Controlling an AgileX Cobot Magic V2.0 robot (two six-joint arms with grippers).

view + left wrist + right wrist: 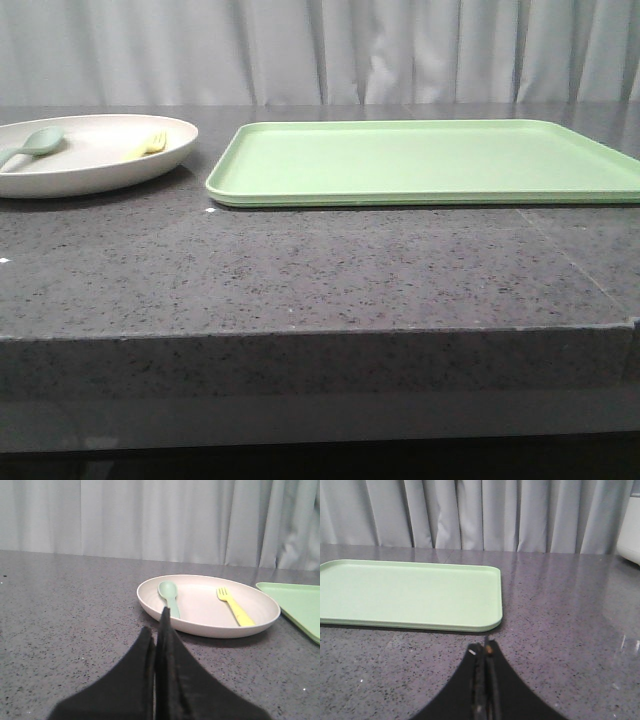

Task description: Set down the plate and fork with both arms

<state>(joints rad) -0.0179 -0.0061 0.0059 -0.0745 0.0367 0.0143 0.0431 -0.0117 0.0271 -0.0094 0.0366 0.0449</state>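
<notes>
Dark speckled counter (320, 270) is carrying everything; pale curtain (320, 50) is hanging behind it.

Landmark: the green tray (430, 160), lying flat on the counter.

Plate (90, 150) is sitting on the counter just left of the tray in the front view, close beside it, with a narrow strip of counter showing between the two rims. The left wrist view (207, 605) is showing the same small gap.

Fork (235, 607) is lying inside the plate, on the side nearer the tray, tines pointing toward the curtain. In the front view it is showing only as a small yellow shape (150, 143).

Spoon (170, 596) is also lying inside the plate, on the side farther from the tray, well apart from the fork; bowl end toward the curtain.

Left pincer (159, 625): fingers pressed together, gripping nothing. It is hovering over bare counter short of the plate, on the side away from the tray.

Right pincer (485, 652): fingers likewise pressed together, gripping nothing. It is hanging over bare counter just off the tray's near corner (490, 620), not touching it.

Neither pincer is appearing in the front view.
</notes>
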